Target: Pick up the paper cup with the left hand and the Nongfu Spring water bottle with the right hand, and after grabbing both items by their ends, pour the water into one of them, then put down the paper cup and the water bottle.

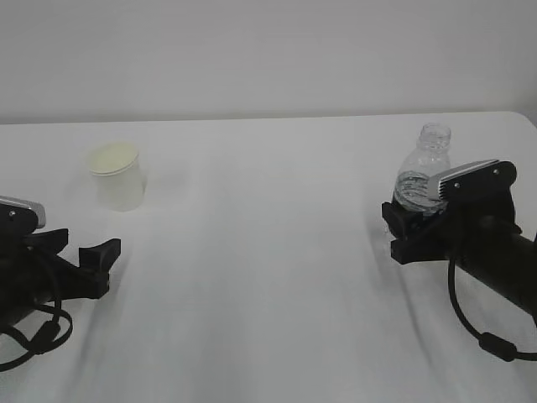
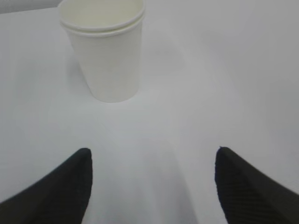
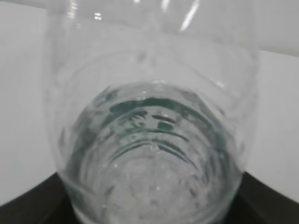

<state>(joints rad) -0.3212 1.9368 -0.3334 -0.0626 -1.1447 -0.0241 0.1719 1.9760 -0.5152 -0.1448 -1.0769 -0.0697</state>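
Left tool [image 2: 152, 186] open short of paper cup [image 2: 106, 51], right tool [image 1: 413, 225] gripping bottle [image 1: 422, 172]

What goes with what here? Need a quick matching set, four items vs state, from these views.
Items:
1. paper cup
2. water bottle
3. left claw
4. right claw

States:
A. around the bottle's lower body
B. open with nothing between its fingers, short of the cup
C. upright, uncapped, partly filled with clear water
D. standing free on the table, untouched

Pairs: 1-D, 2-C, 3-B, 4-A
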